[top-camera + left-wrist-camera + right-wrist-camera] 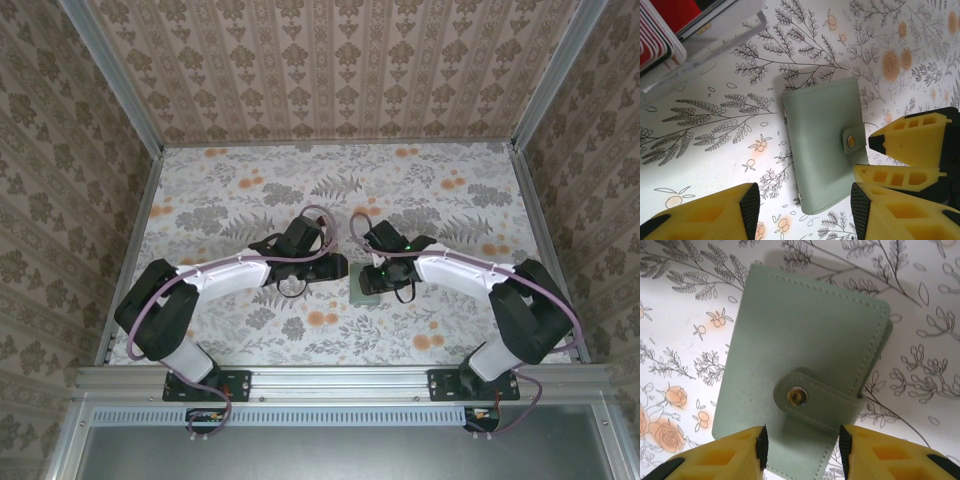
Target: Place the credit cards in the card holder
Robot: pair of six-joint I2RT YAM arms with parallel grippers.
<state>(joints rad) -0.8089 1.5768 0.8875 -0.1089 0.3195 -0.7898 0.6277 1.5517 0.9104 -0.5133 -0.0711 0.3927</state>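
The card holder (pixel 805 340) is a grey-green case lying flat on the flowered table, folded shut with its snap tab (pixel 812 400) fastened. My right gripper (pixel 802 450) hovers open just over its near end, one finger on either side of the tab. My left gripper (pixel 805 210) is open too, with the holder's (pixel 822 150) lower corner in view between its fingers and no contact. The right gripper's yellow fingers (pixel 910 142) reach the tab side. A red credit card (pixel 675 11) sits at the top left corner. From above, only the right gripper is over the holder (pixel 366 287), the left one just to its left.
A clear plastic stand (pixel 705 47) lies at the top left of the left wrist view, with a red-and-white striped block (pixel 652 45) beside the card. Patterned walls (pixel 60 200) enclose the table on three sides.
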